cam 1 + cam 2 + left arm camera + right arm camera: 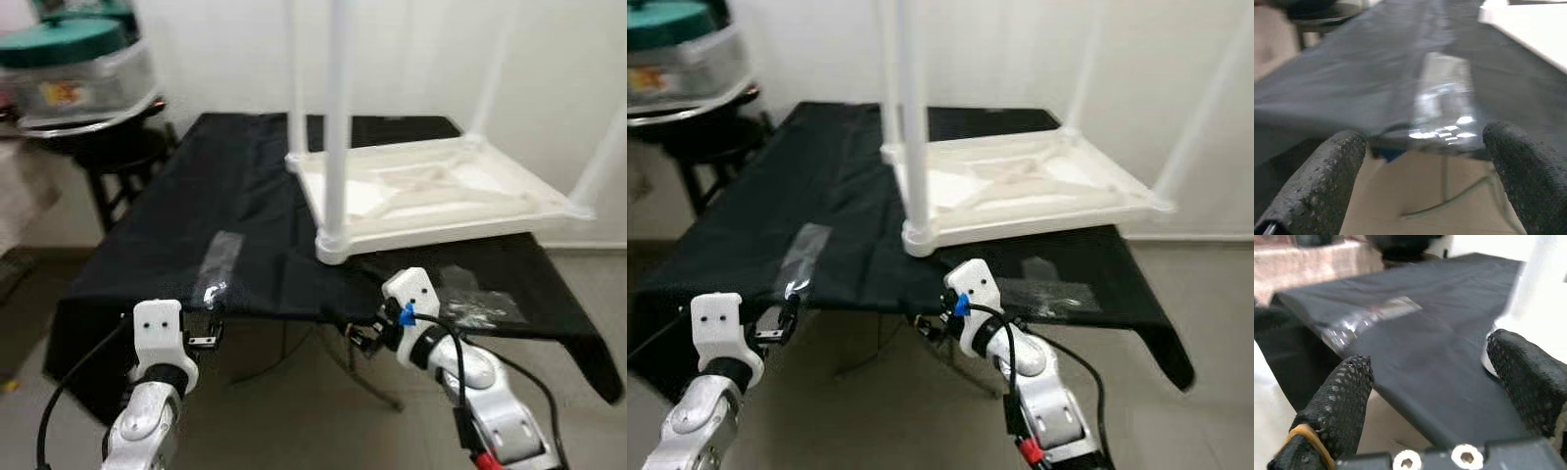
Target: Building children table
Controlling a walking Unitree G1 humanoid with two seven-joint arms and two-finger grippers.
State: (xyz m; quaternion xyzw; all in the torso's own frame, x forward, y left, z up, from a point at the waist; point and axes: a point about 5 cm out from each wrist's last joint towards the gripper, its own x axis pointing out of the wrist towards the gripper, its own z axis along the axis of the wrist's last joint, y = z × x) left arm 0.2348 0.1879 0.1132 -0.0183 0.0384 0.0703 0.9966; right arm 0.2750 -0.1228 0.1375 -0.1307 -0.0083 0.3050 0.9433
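A white plastic children's table [431,196] lies upside down on a black-draped work table [186,225], at its right half. Its white legs [336,117] stick up, and the nearest one stands at the front corner. My left gripper [208,333] hovers at the cloth's front edge, just before a shiny tape patch [1444,98]. It is open with nothing between its fingers [1327,181]. My right gripper [364,336] hovers at the front edge, in front of the white table's near corner. It is also open and empty, with both fingers [1342,401] spread wide.
A dark stool [108,157] at the back left carries a clear tub with a green lid [78,69]. Another tape patch [480,304] lies on the cloth at the front right. A white wall stands behind, and bare floor lies below the cloth's front edge.
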